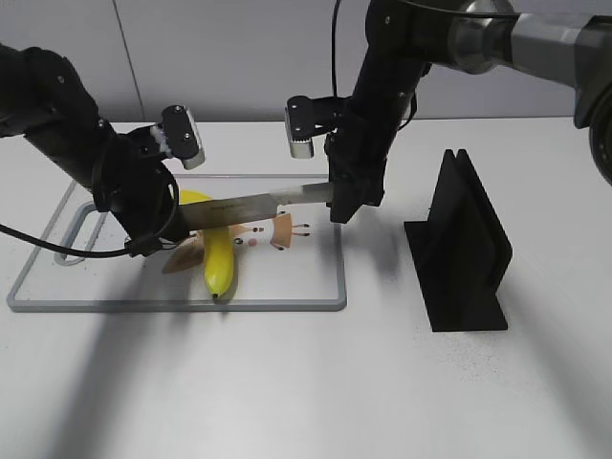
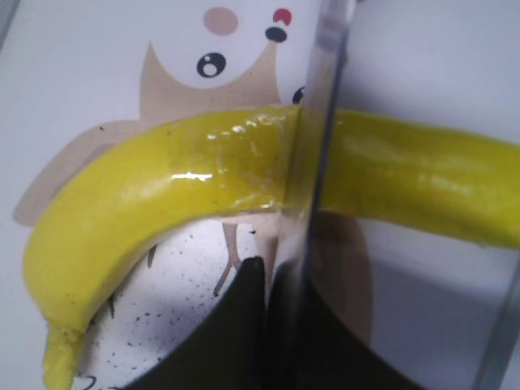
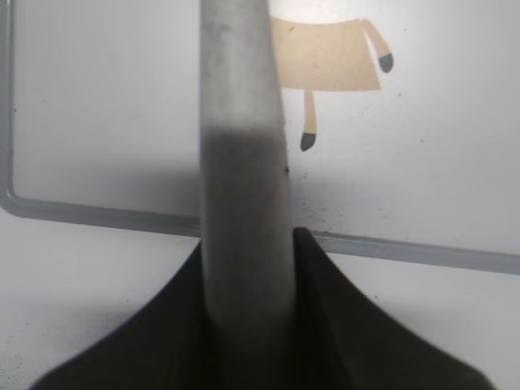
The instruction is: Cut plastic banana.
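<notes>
The plastic banana [image 1: 218, 263] lies on the white cutting board [image 1: 296, 277], glossy yellow with its dark tip toward the front. My right gripper [image 1: 344, 206] is shut on the handle of a knife [image 1: 249, 206]. The blade reaches left across the banana's middle. In the left wrist view the blade [image 2: 313, 146] stands edge-on against the banana [image 2: 162, 195]; I cannot tell how deep it sits. My left gripper [image 1: 143, 244] is shut on the end of the blade, its fingertips [image 2: 264, 325] just beside the banana. The right wrist view shows the handle [image 3: 244, 162] between the fingers [image 3: 248, 325].
A black knife stand [image 1: 464, 249] stands on the table right of the board. The board's grey rim [image 3: 97, 213] runs below the right gripper. A cartoon animal print [image 2: 211, 65] covers the board under the banana.
</notes>
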{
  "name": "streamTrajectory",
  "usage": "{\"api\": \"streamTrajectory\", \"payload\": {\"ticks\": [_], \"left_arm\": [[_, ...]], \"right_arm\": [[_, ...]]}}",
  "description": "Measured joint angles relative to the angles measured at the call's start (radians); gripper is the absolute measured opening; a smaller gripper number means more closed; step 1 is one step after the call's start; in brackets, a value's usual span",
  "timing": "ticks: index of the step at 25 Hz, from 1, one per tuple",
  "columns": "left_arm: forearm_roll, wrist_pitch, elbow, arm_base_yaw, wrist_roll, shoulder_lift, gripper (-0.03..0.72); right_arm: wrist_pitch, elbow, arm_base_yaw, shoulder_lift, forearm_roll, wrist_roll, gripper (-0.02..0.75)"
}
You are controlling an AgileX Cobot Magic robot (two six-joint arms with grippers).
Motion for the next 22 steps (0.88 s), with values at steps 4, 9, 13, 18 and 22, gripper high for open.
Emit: {"api": "streamTrajectory", "payload": {"ticks": [4,9,13,18,22], "left_arm": [[0.012,-0.009,0.013,0.0,-0.012,-0.015,0.004],[0.034,-0.032,0.021,0.005,-0.017,-0.063,0.002],[0.046,-0.034,0.021,0.006,-0.017,-0.111,0.002],[0.0,-0.011,0.021,0.011,-0.02,-0.163,0.067],[-0.074,0.006,0.021,0.014,-0.023,-0.205,0.417]], "right_arm": [[0.017,-0.066,0.007,0.003,-0.024,0.033,0.185],[0.017,-0.138,0.01,0.011,-0.028,0.088,0.206],[0.017,-0.149,0.011,0.009,-0.028,0.097,0.21],[0.018,-0.149,0.011,-0.034,-0.028,0.13,0.221],[0.019,-0.149,0.011,-0.08,-0.032,0.169,0.224]]}}
